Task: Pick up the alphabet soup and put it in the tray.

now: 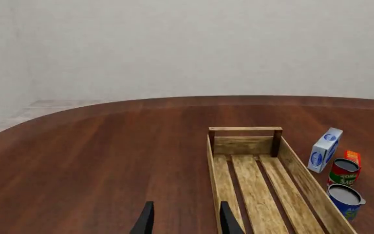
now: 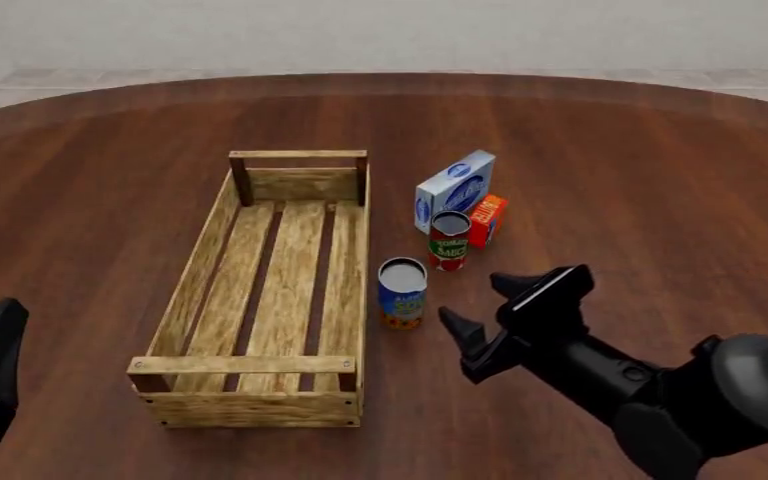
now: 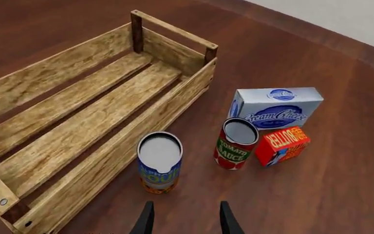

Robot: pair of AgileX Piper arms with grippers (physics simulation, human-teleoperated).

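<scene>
The alphabet soup [image 2: 402,292] is a small blue-labelled can with a grey top. It stands upright on the table just outside the right long side of the tray [image 2: 244,366], a long light-wood crate with nothing in it. My right gripper [image 2: 479,303] hovers open a short way to the can's right, its fingers pointing at it and apart from it. In the right wrist view the alphabet soup [image 3: 159,162] lies just ahead of the right gripper [image 3: 185,220]. My left gripper [image 1: 187,222] is open and holds nothing, back at the tray's near left.
A red-and-green tomato sauce can [image 2: 448,240] stands just beyond the soup. A blue-and-white cream cheese box [image 2: 454,190] and a small orange box [image 2: 487,220] are behind it. All three cluster along the tray's right side. The brown wooden table curves away at the far edge.
</scene>
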